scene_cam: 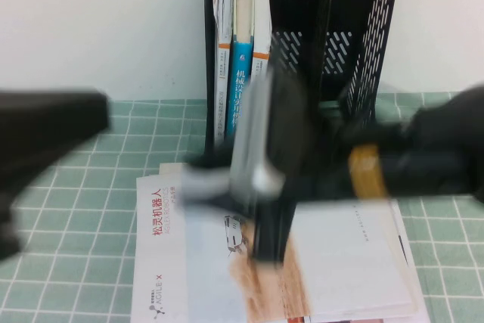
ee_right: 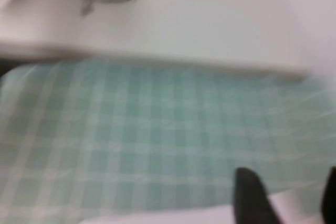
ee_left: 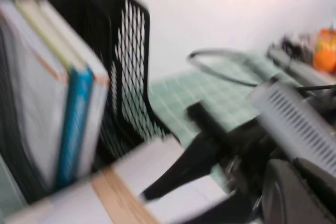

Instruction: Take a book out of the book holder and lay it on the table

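Note:
The book point(scene_cam: 197, 277) lies flat on the table point(scene_cam: 91, 187) in front of the book holder point(scene_cam: 355, 28), its pale cover and tan stripe facing up. My right arm reaches across from the right, and my right gripper point(scene_cam: 265, 240) hangs well above the book. In the right wrist view, my right gripper point(ee_right: 289, 182) is open, with only green cloth point(ee_right: 157, 129) and the book's white edge point(ee_right: 184, 216) between its fingers. My left gripper point(scene_cam: 83, 115) is a blurred dark shape at the left, above the table and away from the book. The left wrist view shows the book holder point(ee_left: 131, 77) and the book point(ee_left: 142, 166).
A blue-spined book point(scene_cam: 242, 73) and white books with orange bands point(scene_cam: 223, 51) stand in the holder's left compartment. The left wrist view shows a cable point(ee_left: 220, 66) looping in the air from my right arm and an orange object point(ee_left: 325, 51) far off. A pale wall rises behind the holder.

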Robot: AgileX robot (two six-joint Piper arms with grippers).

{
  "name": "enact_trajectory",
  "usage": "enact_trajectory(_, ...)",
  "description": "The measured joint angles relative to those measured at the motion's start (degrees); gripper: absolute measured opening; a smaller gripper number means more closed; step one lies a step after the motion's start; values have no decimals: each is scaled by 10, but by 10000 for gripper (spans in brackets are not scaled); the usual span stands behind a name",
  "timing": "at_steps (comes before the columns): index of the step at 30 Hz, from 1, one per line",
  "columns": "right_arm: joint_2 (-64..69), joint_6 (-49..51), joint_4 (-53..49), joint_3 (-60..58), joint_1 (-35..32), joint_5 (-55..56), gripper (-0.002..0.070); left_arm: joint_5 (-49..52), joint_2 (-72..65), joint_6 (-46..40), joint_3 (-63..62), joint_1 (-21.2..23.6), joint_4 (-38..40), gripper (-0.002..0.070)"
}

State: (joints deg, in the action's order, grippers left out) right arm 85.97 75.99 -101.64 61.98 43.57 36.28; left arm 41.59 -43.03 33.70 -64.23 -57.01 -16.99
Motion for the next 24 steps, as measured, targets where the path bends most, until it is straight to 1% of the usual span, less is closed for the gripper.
enact_trajectory(2,-31,0,0,26,-8,-45,204,-13,13,-17,0,0,-26,-2)
enact_trajectory(4,-63,-2,0,45,-16,-98,94,-17,26,-34,0,0,-55,-2)
enact_trajectory(6,-98,-7,0,60,-26,-165,40,-16,36,-41,0,0,-87,-3)
enact_trajectory(10,-178,-30,5,73,-47,-321,8,26,55,-25,0,0,-162,-2)
enact_trajectory(12,-214,-69,11,74,-62,-383,4,52,63,5,3,0,-213,-3)
enact_trajectory(15,-266,-143,29,70,-77,-445,0,80,81,70,23,0,-297,-2)
enact_trajectory(18,-310,-260,94,65,-78,-517,-1,88,97,122,62,0,-361,-2)
enact_trajectory(19,-321,-319,132,64,-78,-553,-1,88,104,137,78,0,-377,-2)
enact_trajectory(24,-345,-617,322,64,-79,-818,-2,71,125,189,160,0,-397,-2)
